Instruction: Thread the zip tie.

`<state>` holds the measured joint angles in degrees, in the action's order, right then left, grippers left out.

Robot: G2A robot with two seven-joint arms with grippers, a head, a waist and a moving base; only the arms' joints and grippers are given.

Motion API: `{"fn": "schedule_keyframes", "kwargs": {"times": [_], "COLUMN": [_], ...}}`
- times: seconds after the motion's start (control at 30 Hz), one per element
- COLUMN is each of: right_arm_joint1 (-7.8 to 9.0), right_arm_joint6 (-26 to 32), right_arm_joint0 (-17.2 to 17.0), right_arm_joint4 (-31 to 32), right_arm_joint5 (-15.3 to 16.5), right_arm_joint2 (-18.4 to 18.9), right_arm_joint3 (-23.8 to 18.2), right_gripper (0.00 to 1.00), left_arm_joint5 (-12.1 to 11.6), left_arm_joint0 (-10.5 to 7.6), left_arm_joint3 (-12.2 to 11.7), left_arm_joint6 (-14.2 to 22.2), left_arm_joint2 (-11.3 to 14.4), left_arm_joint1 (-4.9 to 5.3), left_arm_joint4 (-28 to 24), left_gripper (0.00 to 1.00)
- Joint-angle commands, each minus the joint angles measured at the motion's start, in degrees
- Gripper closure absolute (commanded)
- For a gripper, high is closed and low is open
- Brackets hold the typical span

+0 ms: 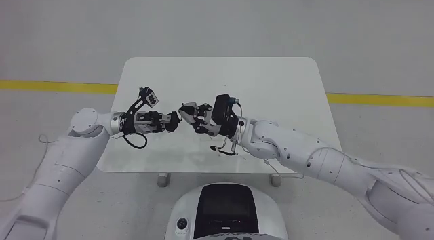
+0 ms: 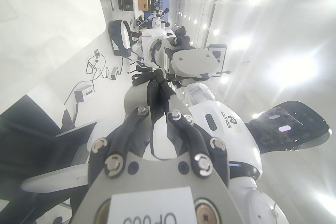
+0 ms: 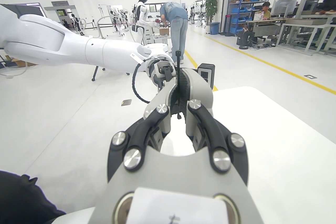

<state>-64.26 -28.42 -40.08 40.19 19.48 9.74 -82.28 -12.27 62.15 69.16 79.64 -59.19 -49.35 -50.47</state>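
Both grippers meet tip to tip above the front left part of the white table (image 1: 271,84). My right gripper (image 3: 178,83) is shut on a thin black zip tie (image 3: 178,70), which stands upright between its fingers with the small head on top. My left gripper (image 2: 157,88) faces it at close range and is shut too, with a thin black strip (image 2: 153,141) curling back between its fingers. In the top view the left gripper (image 1: 175,121) and the right gripper (image 1: 190,116) nearly touch; the tie is too fine to make out there.
The table's front edge (image 1: 203,171) lies just under both forearms, and its bare top (image 3: 262,130) stretches away to the back and right. Beyond the table are open floor and a yellow line (image 1: 61,86).
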Motion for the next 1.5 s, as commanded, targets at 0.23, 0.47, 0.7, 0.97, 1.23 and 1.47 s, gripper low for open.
{"fn": "schedule_keyframes", "kwargs": {"times": [0.23,0.47,0.7,0.97,1.23,1.47], "right_arm_joint1": [0.12,0.06,-0.06,-0.12,0.04,0.05], "right_arm_joint6": [0.16,0.74,1.32,0.43,-0.33,-0.63], "right_arm_joint0": [0.02,-0.03,-0.14,-0.18,-0.14,-0.17], "right_arm_joint4": [0.03,-0.37,-0.72,-0.41,-0.06,-0.04], "right_arm_joint5": [0.00,0.00,0.00,0.00,0.00,0.00], "right_arm_joint2": [0.00,0.00,0.00,0.00,0.00,0.00], "right_arm_joint3": [-0.27,-0.17,0.06,0.20,0.35,0.51], "right_gripper": [1.00,1.00,1.00,1.00,1.00,1.00], "left_arm_joint5": [0.00,0.00,0.00,0.00,0.00,0.00], "left_arm_joint0": [0.00,0.00,0.00,0.00,0.00,0.00], "left_arm_joint3": [0.00,0.00,0.00,0.00,0.00,0.00], "left_arm_joint6": [0.00,0.00,0.00,0.00,0.00,0.00], "left_arm_joint2": [0.00,0.00,0.00,0.00,0.00,0.00], "left_arm_joint1": [0.00,0.00,0.00,0.00,0.00,0.00], "left_arm_joint4": [0.00,0.00,0.00,0.00,0.00,0.00], "left_gripper": [1.00,1.00,1.00,1.00,1.00,1.00]}}
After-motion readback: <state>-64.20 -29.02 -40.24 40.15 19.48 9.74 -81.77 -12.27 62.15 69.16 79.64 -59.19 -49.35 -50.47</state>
